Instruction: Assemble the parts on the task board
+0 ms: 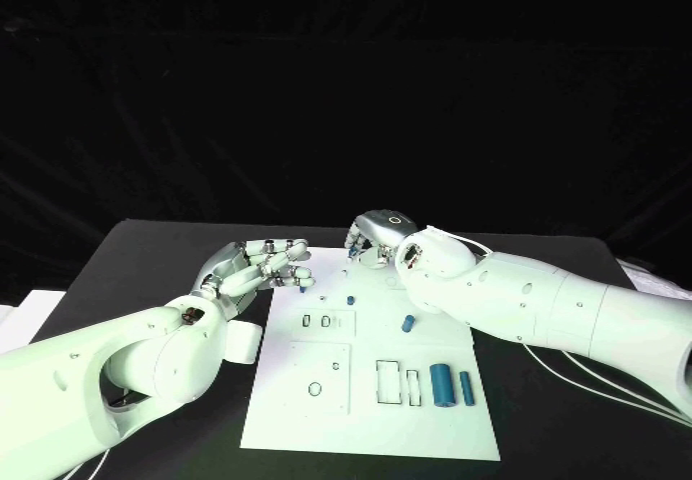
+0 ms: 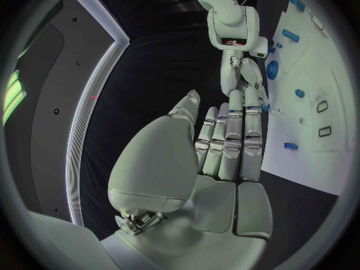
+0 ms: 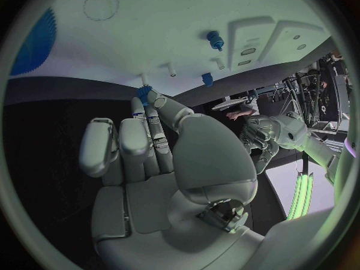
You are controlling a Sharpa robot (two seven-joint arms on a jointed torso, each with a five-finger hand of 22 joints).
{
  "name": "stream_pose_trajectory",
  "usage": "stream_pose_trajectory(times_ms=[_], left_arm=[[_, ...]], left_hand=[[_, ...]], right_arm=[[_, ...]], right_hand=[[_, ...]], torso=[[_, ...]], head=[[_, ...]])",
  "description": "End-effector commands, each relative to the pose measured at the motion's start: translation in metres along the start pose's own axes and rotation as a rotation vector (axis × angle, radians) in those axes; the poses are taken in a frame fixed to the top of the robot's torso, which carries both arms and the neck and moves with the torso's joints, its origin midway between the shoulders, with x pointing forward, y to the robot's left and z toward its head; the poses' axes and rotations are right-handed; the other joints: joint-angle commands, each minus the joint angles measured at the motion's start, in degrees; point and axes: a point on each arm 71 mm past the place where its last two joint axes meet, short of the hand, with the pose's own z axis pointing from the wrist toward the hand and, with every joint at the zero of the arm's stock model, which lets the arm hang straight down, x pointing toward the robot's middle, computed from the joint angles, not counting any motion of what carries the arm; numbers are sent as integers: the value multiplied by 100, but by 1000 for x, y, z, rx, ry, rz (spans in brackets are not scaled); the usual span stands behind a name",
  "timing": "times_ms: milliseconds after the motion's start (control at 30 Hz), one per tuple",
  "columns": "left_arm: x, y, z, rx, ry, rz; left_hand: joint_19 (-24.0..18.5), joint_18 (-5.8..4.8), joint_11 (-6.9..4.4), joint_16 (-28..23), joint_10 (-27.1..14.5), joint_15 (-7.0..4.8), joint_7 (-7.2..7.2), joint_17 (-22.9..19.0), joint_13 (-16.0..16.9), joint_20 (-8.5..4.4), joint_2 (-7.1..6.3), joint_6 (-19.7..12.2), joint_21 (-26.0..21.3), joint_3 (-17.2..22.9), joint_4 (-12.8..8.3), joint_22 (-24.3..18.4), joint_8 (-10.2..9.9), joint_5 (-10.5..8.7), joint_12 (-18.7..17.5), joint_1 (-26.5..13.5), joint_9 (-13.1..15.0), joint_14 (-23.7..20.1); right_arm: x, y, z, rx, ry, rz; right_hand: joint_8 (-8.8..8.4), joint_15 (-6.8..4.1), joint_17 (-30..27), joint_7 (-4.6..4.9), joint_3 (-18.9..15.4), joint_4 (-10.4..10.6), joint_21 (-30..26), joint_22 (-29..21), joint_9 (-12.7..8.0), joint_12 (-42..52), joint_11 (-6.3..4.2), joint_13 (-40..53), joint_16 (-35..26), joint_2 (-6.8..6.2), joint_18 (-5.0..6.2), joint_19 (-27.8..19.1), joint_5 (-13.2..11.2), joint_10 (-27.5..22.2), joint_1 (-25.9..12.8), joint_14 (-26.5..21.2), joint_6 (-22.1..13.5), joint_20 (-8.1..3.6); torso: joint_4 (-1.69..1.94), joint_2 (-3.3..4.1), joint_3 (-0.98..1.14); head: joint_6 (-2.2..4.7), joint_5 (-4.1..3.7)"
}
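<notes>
The right hand (image 1: 378,240) sits at the far edge of the white board (image 1: 310,420), and it looks like its fingertips pinch a small blue piece (image 3: 144,92) right at that edge. The left hand (image 1: 267,268) hovers by the board's left side, fingers straight, close together, holding nothing. Other blue parts lie nearer the robot: a short peg (image 1: 408,323) and two longer cylinders (image 1: 441,385) lying lengthwise. The left hand's clearly nearer.

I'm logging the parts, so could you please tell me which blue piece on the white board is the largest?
The broad blue cylinder on the white task board's near right part; the thinner blue cylinder lies beside it, and most other pieces are far smaller.
</notes>
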Motion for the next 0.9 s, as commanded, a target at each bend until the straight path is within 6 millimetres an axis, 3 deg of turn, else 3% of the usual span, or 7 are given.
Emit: stream_pose_trajectory(times_ms=[33, 733, 900], left_arm=[[3, -2, 0, 5, 19, -9], [4, -4, 2, 7, 23, -8], [4, -5, 2, 7, 23, -8]], left_hand=[[40, 84, -1, -27, -23, 14, 16, 11, 8, 9, 15, -33, 6, -7, -43, 9, -37, -20, -24, -17, -4, 10], [37, 83, -1, -32, -23, 16, 16, 14, 8, 10, 14, -32, 4, -8, -45, 8, -38, -21, -26, -19, -4, 5], [37, 83, -1, -32, -23, 16, 16, 14, 8, 10, 14, -32, 4, -8, -45, 8, -38, -21, -26, -19, -4, 5]], right_arm=[[3, 1, 2, -5, 26, -1], [11, 5, 8, 18, 70, -41], [12, 4, 8, 26, 79, -45]], right_hand=[[-25, 45, 4, 20, 64, -12, 26, 12, -4, 26, -46, 8, 15, -31, -101, -3, 18, -14, 30, 78, -41, 32], [-34, 60, -74, 31, 102, 28, 17, -19, -13, 18, -30, 1, -23, -86, -92, -42, -6, -82, -19, 52, -87, 49], [-44, 91, -262, 62, 129, 83, -59, -174, -31, 8, 3, -14, -145, -165, -58, -159, -8, -230, -84, -5, -186, 73]], torso=[[2, 2, -5], [12, 16, -14], [6, 17, -17]], head=[[-9, 5], [-43, 37], [-46, 43]])
